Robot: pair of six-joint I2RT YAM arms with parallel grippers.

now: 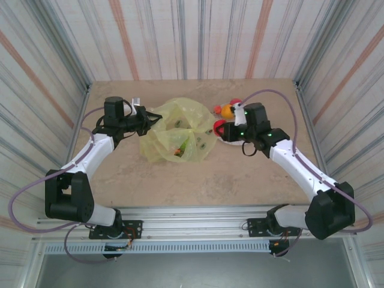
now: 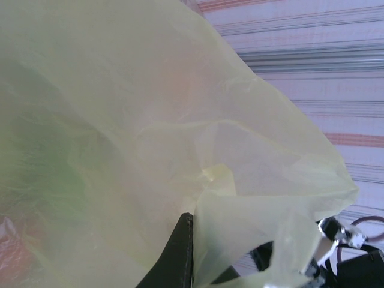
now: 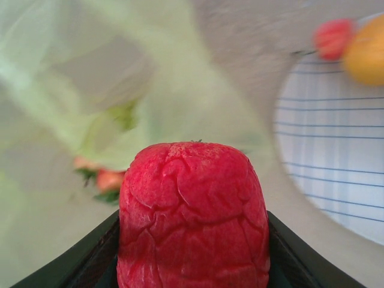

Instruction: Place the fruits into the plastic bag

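step: I read it as red fruit point(image 3: 192, 210) into bag point(image 1: 174, 129) | right jaws hold fruit, left jaws pinch bag rim | next: centre over mouth, release

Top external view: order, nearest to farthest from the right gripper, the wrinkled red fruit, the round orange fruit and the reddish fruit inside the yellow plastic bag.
1. Wrinkled red fruit, in the right gripper.
2. Round orange fruit, just beyond it.
3. Reddish fruit inside the yellow plastic bag, leftward.

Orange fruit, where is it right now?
The orange fruit sits right of centre in the top view, on the white plate, beside a red fruit, right of the yellow plastic bag.
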